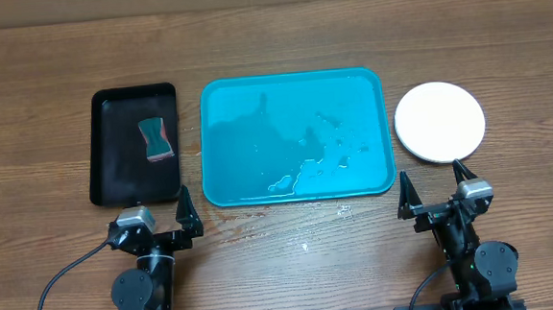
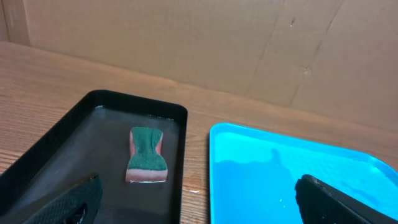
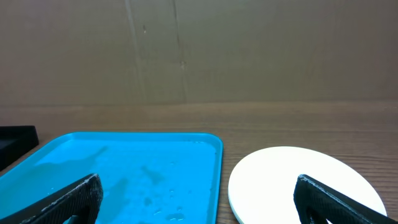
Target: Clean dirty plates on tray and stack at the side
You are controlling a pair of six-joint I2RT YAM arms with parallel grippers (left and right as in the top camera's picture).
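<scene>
Right, both jaws spread wide near the front edge of the wooden table (image 1: 293, 260): my left gripper (image 1: 158, 220), my right gripper (image 1: 436, 191). White round plastic plate (image 1: 439, 121) sits just beside the right rim of the wet turquoise rectangular plastic tray (image 1: 246, 128).

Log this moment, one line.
left tool open | right tool open | tray wet, empty | white plate right of tray | sponge in black tray

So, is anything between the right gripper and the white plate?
Nothing visible. The white plate lies on the table right of the blue tray, and the open right gripper sits just in front of it, with only bare wood between.
</scene>
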